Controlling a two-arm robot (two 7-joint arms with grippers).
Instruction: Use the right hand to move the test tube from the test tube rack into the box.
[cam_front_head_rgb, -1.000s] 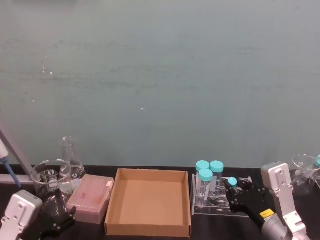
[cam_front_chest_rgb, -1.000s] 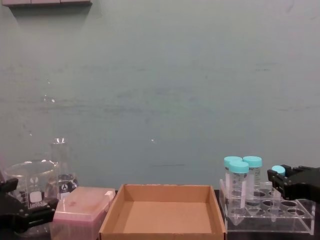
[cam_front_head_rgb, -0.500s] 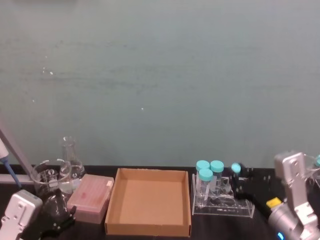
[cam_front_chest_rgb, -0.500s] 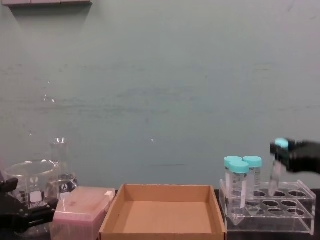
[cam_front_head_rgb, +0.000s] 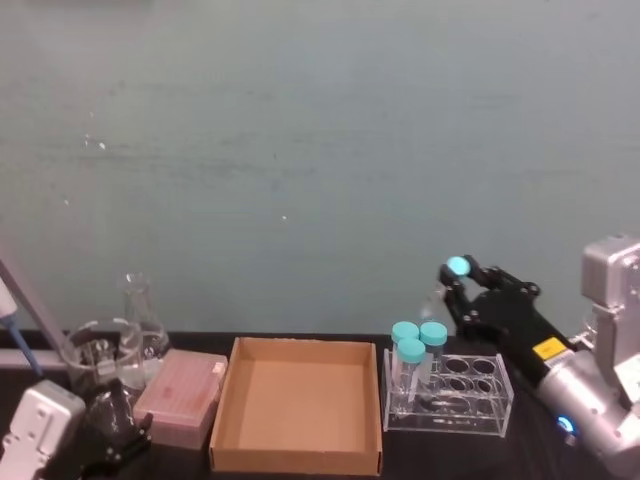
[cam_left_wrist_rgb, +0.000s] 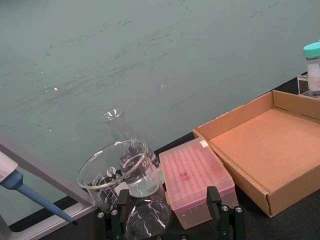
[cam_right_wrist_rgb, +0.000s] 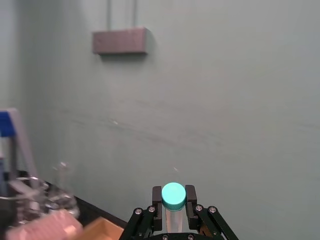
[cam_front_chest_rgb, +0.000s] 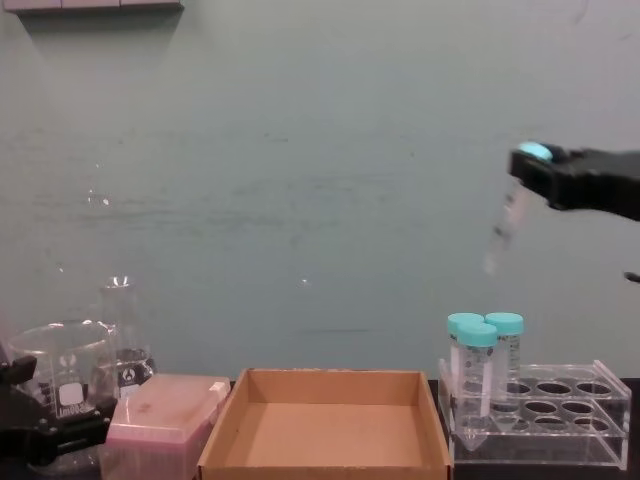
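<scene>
Head view: grips the tube (cam_front_head_rgb: 457, 266) in the right hand (cam_front_head_rgb: 468, 284), jaws closed just under the cap, high above the rack (cam_front_head_rgb: 470, 395); puts the box (cam_front_head_rgb: 297, 405) lower down and to the left. Chest view: hangs clear of the rack, cap up, long axis slanted, tip toward the box side. Right wrist view: presses fingers (cam_right_wrist_rgb: 191, 196) on both sides of the tube. Left wrist view: parks the left hand (cam_left_wrist_rgb: 167, 196) low over the worktop (cam_left_wrist_rgb: 300, 222), jaws wide apart, gripping nothing.
</scene>
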